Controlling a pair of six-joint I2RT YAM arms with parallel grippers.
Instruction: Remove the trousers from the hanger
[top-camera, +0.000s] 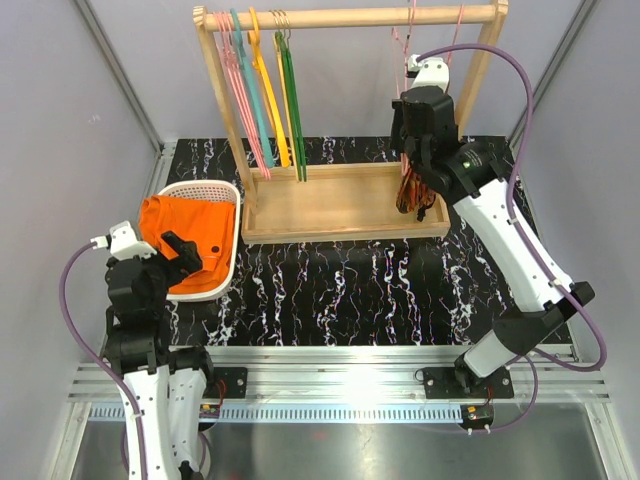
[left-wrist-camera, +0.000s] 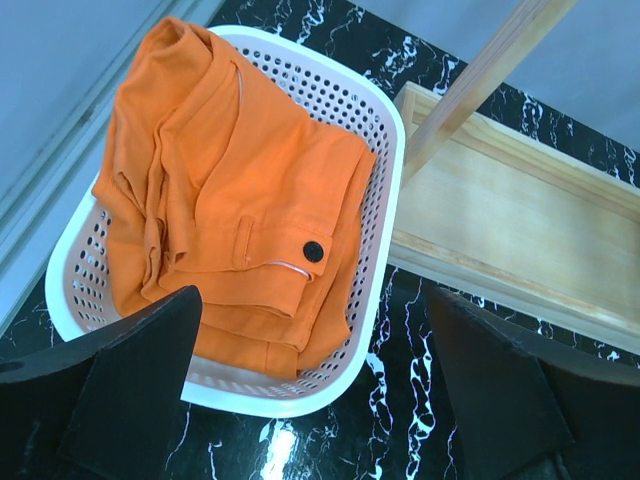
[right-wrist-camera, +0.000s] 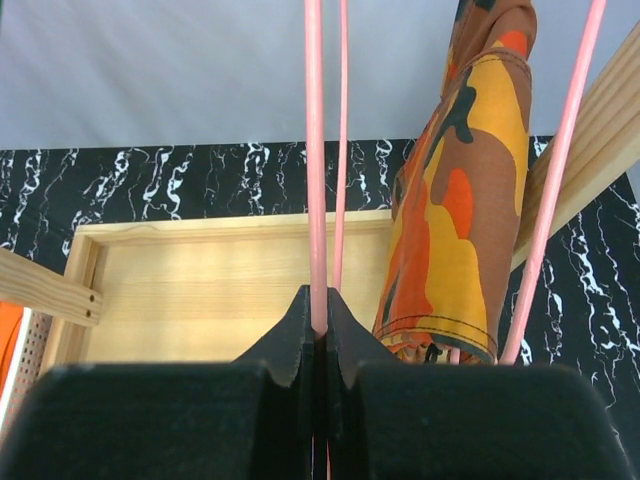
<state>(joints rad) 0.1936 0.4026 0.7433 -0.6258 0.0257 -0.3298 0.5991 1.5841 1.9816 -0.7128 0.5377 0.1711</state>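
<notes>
The trousers lie folded in the white basket at the left of the top view, off the hanger. The left gripper hangs above them, its 2 fingers spread wide. At upper right, the right gripper pinches the hanger's pink wire.

1. Hanger: the wrist view cuts its wires at 12 o'clock, so I see no hook. Its lower end is lost between the closed fingers of the right gripper. From above, the right arm covers most of it.
2. Camouflage garment: top cropped at 12 o'clock.
3. Pink wire at 3 o'clock: I cannot tell which hanger owns it.
4. Trousers: 7 o'clock corner behind a left finger.
</notes>
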